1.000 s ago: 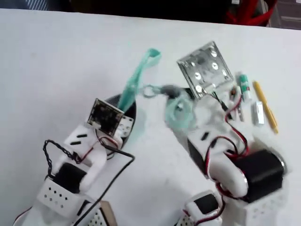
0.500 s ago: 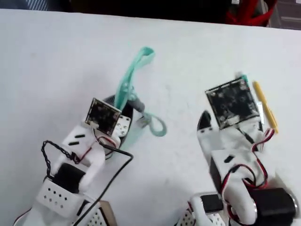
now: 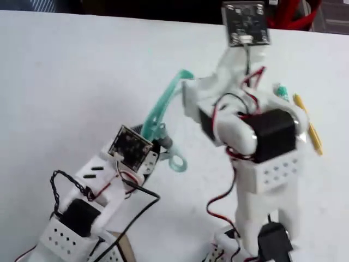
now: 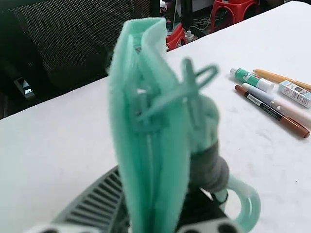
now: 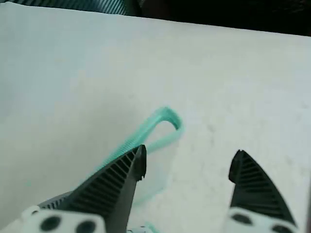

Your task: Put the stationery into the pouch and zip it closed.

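Observation:
A mint-green pouch (image 3: 163, 103) stands on edge, running from the table's middle toward the back. My left gripper (image 4: 158, 211) is shut on the pouch's (image 4: 146, 131) near end, where a grey zip pull and green ring (image 4: 243, 199) hang. The right arm (image 3: 245, 125) is raised high over the table. Its gripper (image 5: 189, 155) is open above the pouch's far end (image 5: 165, 119), touching nothing. The stationery lies at the right: a yellow pencil (image 3: 308, 123), a green-capped tube (image 4: 250, 80), a brown pen (image 4: 272, 109), a white pen (image 4: 277, 100) and a small eraser (image 4: 295, 92).
The table (image 3: 71, 71) is white and bare on the left and at the back. Black cables (image 3: 65, 180) trail from the left arm near the front edge. Dark chairs and red stools (image 4: 233, 9) stand beyond the far edge.
The right arm has swung up from beside the stationery toward the back, over the pouch's far end. The pouch's far end shifted slightly right; the left gripper kept its hold.

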`<state>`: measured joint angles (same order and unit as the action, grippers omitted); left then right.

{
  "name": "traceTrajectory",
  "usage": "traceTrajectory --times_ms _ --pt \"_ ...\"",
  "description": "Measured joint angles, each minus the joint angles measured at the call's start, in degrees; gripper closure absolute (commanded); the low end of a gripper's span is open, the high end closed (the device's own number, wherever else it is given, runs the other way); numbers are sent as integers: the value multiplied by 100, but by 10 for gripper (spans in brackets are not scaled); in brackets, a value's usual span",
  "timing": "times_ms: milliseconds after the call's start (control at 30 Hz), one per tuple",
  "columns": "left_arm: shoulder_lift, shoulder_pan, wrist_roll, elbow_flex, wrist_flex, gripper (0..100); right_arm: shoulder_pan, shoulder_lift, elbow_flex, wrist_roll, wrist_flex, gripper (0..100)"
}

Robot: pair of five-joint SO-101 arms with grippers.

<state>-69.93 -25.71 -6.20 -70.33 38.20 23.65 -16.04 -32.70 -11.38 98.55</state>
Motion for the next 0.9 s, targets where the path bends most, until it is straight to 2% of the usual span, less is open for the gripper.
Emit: traceTrajectory --times_ms 400,600,667,800,900 --pt "0 0 0 -9 35 948 -9 1073 -123 -475 -62 740" --pt "9 53 0 -62 185 786 44 1090 -123 -475 -44 741" --pt "26 202 26 -123 281 784 18 1090 -18 -475 -35 767" --pt "53 457 220 -53 501 783 105 1099 440 -475 -35 882" --pt "141 527 255 193 774 782 149 1090 677 -475 -62 898"
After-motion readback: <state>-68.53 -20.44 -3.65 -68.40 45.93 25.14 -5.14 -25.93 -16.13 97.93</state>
